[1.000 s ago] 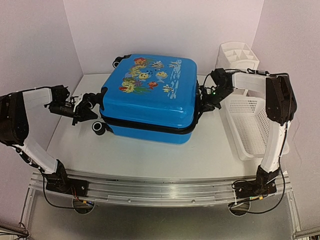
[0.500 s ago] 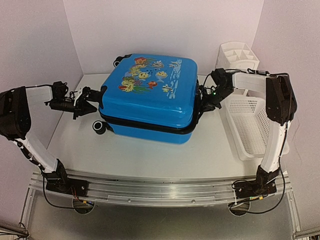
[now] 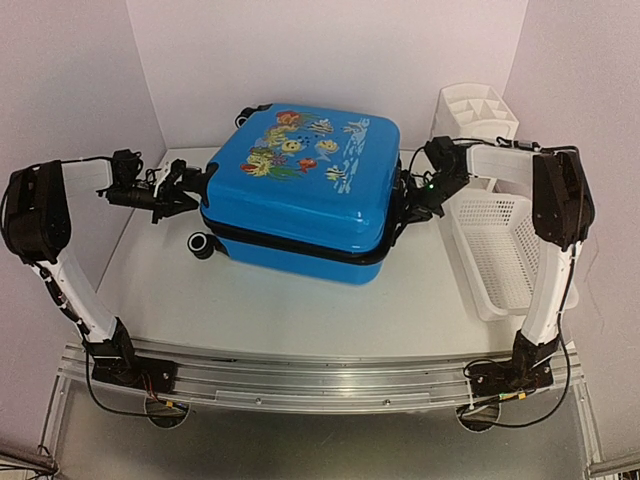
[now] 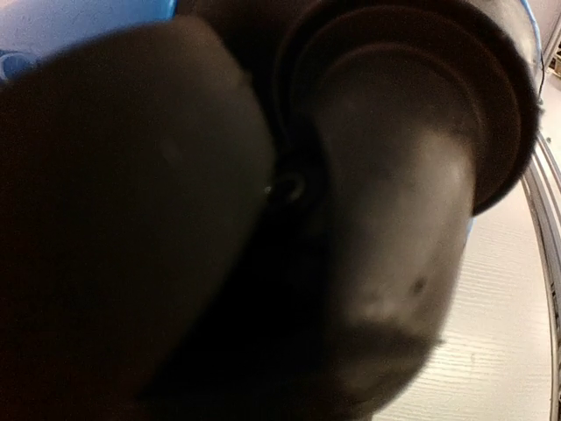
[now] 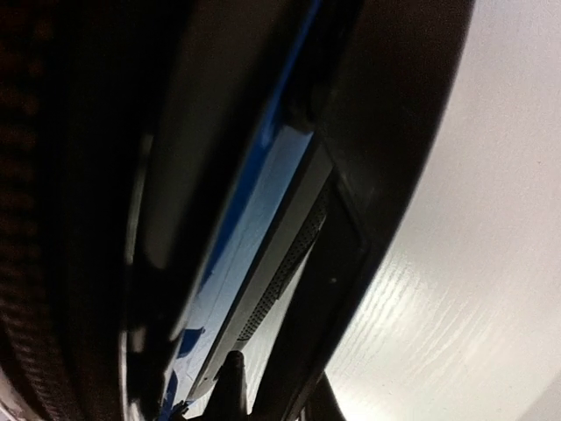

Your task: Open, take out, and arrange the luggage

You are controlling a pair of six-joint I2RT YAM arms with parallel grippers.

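The closed luggage lies flat on the table. The left hand, pinched shut, braces its wheel side, probably for steadiness; the right hand, nearly shut, meets the zipper band.

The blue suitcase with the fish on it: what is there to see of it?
The bright blue hard-shell suitcase lies flat and closed on the white table, glossy lid up with a colourful fish print. A black zipper band runs around its middle; black-and-white wheels stick out on its left side. The shut left tool sits against that side by the wheels; the right tool is at the zipper band on its right. Whether either grips it is unclear.
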